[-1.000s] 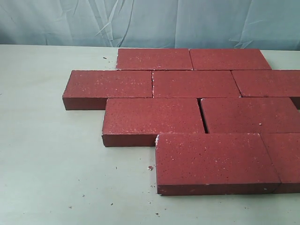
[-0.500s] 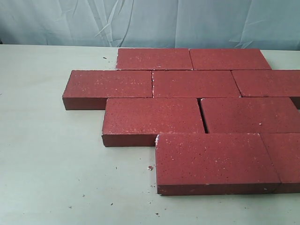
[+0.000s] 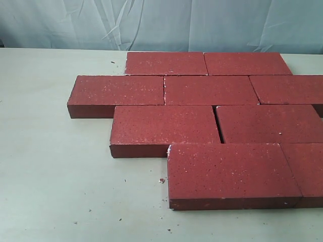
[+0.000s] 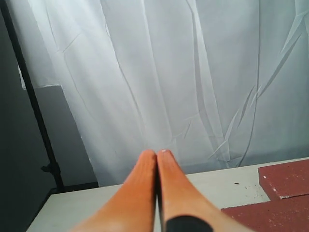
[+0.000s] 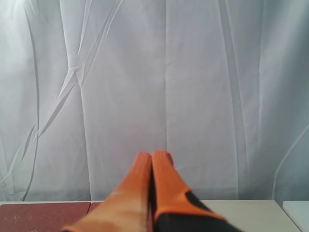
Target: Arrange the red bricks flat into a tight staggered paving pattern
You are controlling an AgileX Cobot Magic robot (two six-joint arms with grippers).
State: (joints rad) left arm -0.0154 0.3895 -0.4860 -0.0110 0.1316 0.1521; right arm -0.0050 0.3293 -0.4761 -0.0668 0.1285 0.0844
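Observation:
Several dark-red bricks point(image 3: 164, 123) lie flat on the pale table point(image 3: 50, 166) in four staggered rows, tight together except for a thin gap between the two bricks of the third row. The nearest brick point(image 3: 229, 171) sits at the front right. Neither gripper shows in the exterior view. In the left wrist view my left gripper point(image 4: 157, 153) is shut and empty, raised above the table, with brick corners point(image 4: 285, 179) off to one side. In the right wrist view my right gripper point(image 5: 152, 154) is shut and empty, with a brick top point(image 5: 43, 215) below it.
A white wrinkled curtain point(image 3: 161, 22) hangs behind the table. A dark stand pole point(image 4: 29, 96) rises beside the curtain in the left wrist view. Small brick crumbs point(image 3: 162, 180) lie on the table near the front brick.

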